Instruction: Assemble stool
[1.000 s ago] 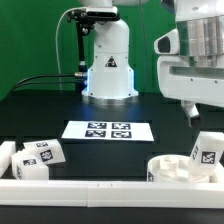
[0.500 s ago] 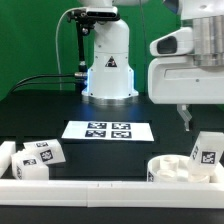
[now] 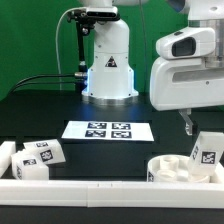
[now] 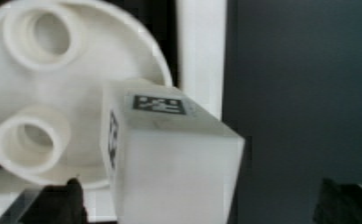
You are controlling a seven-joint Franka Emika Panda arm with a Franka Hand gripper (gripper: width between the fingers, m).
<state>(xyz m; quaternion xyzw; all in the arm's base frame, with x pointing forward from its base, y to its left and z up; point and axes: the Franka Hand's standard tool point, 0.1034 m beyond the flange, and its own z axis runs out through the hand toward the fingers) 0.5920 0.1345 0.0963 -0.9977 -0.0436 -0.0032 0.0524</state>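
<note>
White seat [image 4: 89,90], white leg [image 4: 178,170], black-and-white checked tag [image 4: 157,104], black table [image 3: 40,110]

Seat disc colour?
White, with a black-and-white tag on its rim. The seat disc shows best in the wrist view.

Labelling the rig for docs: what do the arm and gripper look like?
The arm is glossy white, with a blue light ring at its base, a black warning triangle sticker and black cables beside it. The gripper has a boxy white body and slim dark fingers.
</note>
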